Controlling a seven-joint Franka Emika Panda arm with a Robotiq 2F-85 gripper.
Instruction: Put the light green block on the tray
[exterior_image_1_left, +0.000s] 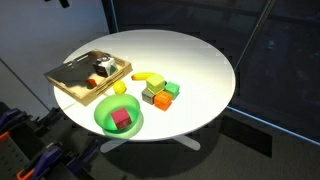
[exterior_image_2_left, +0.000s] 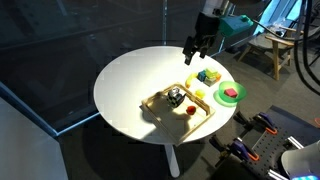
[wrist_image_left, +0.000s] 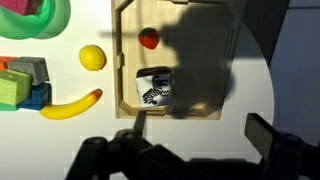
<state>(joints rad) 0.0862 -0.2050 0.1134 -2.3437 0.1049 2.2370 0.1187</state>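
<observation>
Wrist view: claw (wrist_image_left: 185, 150) is spread wide w/ nothing between the fingers (wrist_image_left: 105, 160), both dark tips poking in along the bottom edge. Lime block (wrist_image_left: 12, 90) is way off to 1 side of the claw, half cut off at the pic's left edge. It's sitting on top of a grey block (wrist_image_left: 28, 68) and a blue block (wrist_image_left: 36, 97). Tray (wrist_image_left: 125, 60) is basically straight ahead of the claw and already has a red bit (wrist_image_left: 149, 38) and a black-and-white thing (wrist_image_left: 155, 88) on it. Ball (wrist_image_left: 92, 57) and banana (wrist_image_left: 70, 105) lie between the tray and the block pile.

Handling, imo: looks like a small toy cube, so prob light, stiff and not fragile. The flat faces should pinch fine and not slip much. Its sides stand clear above the neighbours, so I'd come from above and close on 2 opposite faces that aren't touching anything. Can't see every face in the wrist view, since the edge of the pic hides part of it.

Arm pose: in an exterior view the claw (exterior_image_2_left: 198, 46) hangs well above the table (exterior_image_2_left: 130, 80), wrist pointing down, arm coming in from the top. It's touching nothing, and the block pile is below it and a bit off to the side.
</observation>
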